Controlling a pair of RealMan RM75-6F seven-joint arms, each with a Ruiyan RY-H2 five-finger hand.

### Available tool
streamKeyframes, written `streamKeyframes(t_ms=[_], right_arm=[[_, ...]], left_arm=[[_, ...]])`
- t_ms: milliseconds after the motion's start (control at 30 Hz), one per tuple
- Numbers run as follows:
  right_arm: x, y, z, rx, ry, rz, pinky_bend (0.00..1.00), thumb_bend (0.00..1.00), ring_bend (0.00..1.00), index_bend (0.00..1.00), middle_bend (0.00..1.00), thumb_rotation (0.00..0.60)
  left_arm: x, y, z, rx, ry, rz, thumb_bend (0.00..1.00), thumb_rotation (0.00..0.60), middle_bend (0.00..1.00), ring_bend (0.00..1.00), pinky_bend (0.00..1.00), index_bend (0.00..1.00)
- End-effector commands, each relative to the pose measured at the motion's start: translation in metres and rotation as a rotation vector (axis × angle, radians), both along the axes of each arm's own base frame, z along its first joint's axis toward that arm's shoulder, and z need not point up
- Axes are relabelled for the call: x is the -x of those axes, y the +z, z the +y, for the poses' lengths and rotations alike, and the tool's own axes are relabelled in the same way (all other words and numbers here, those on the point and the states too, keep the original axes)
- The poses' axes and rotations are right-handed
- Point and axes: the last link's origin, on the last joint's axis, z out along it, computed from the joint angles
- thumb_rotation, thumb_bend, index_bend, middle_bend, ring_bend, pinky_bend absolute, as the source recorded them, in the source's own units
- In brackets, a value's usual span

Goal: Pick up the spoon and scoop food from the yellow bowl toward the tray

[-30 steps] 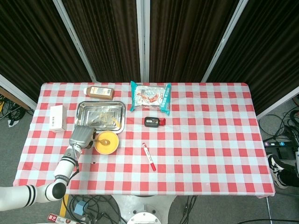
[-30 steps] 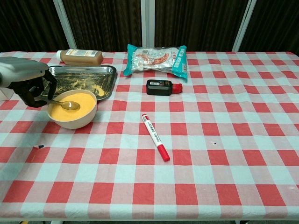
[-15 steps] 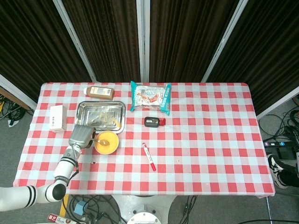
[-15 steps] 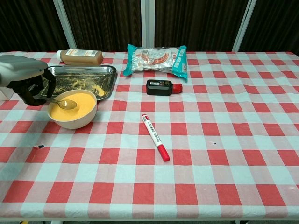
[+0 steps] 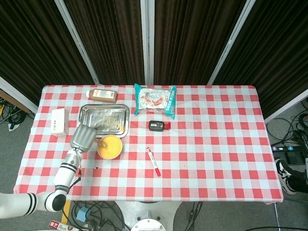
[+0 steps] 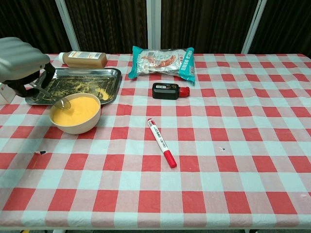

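Hovering over yellow bowl (image 6: 75,113), spoon (image 6: 52,97) seemingly empty.

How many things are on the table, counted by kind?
Bowl: 1
Tray: 1
Spoon: 1, in the left hand
Bottles: 2, brown and small black
Snack bag: 1
Marker: 1
White box: 1
Total: 8

Count, table top: one yellow bowl (image 6: 76,113), one spoon (image 6: 54,98), one steel tray (image 6: 77,85), one brown bottle (image 6: 83,59), one snack packet (image 6: 163,60), one red marker (image 6: 162,142), one small black bottle (image 6: 168,91), one white box (image 5: 58,121).
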Motion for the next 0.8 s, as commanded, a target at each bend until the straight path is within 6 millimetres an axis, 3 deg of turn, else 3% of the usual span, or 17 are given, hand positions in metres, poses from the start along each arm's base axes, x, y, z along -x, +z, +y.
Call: streamKeyframes(t_ms=[33,433,800], right_arm=[[0.0,0.0,0.001,0.001,0.001,-0.002,0.14,0.12,0.02,0.1,0.28,0.6],[0.0,0.001,0.005,0.008,-0.003,-0.007,0.14,0.12,0.02,0.1,0.28,0.6],[0.002,0.0,0.004,0.008,-0.011,-0.01,0.14,0.12,0.02,0.1,0.29,0.6]], left_arm=[[-0.012,0.0,-0.002,-0.042,-0.111,0.118,0.4,0.6,0.93,0.91,0.94,0.66],[-0.028,-0.028,-0.011,-0.098,-0.258,0.301,0.41,0.6,0.94,0.92,0.95,0.69],[-0.029,-0.037,-0.005,-0.164,-0.28,0.41,0.41,0.6,0.95,0.93,0.95,0.7]])
